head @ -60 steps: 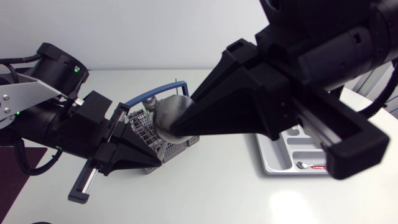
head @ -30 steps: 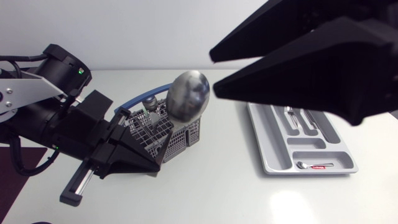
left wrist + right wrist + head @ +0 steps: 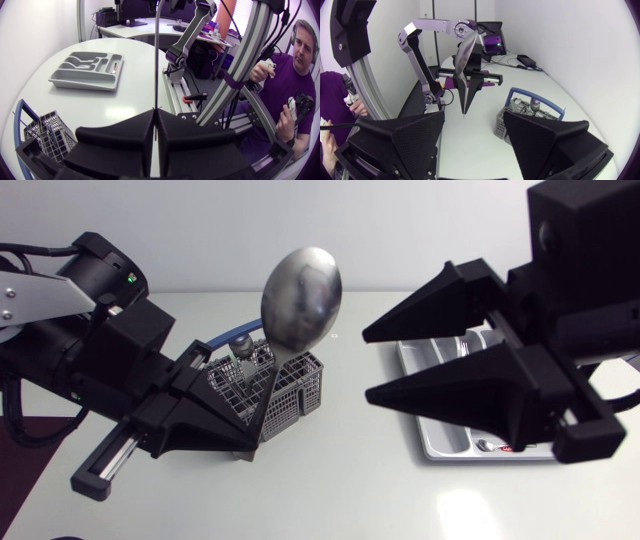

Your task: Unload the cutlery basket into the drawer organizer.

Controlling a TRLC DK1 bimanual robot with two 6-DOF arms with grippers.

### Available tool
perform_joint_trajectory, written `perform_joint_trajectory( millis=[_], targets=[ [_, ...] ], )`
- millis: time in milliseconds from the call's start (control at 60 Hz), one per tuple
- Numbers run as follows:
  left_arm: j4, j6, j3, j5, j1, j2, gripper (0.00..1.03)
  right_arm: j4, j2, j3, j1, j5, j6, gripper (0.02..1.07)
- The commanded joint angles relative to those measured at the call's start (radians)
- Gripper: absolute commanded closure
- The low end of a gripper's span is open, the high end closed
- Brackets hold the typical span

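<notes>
Since left fingers (image 3: 215, 425) are clamped on the spoon (image 3: 300, 295), upright over the basket (image 3: 298, 392), I'd swing it slow toward the organizer (image 3: 440, 448), dodging the spread-open right fingers (image 3: 450, 392).

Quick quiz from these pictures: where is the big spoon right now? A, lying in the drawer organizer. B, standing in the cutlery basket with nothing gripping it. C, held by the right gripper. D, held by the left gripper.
D: the left gripper is shut on the handle of the big spoon, holding it upright and clear of the cutlery basket; the right gripper is open and empty.
</notes>
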Motion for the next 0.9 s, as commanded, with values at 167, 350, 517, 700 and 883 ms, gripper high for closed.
perform_joint_trajectory(
  millis=[167,350,517,700,883],
  targets=[
    [-0.004,0.044,0.028,0.031,-0.024,0.046,1.0,0.104,0.082,-0.037,0.103,0.009,0.07,0.31],
    [0.002,0.041,0.034,0.031,-0.022,0.048,1.0,0.164,0.159,-0.049,0.144,0.009,0.085,0.51],
    [0.003,0.039,0.042,0.031,-0.014,0.049,1.0,0.187,0.194,-0.037,0.187,0.026,0.097,0.58],
    [0.005,0.036,0.051,0.031,-0.005,0.049,1.0,0.202,0.228,-0.014,0.194,0.037,0.105,0.62],
    [0.023,0.033,0.043,0.032,0.007,0.049,1.0,0.218,0.248,0.009,0.2,0.048,0.117,0.67]
  ],
)
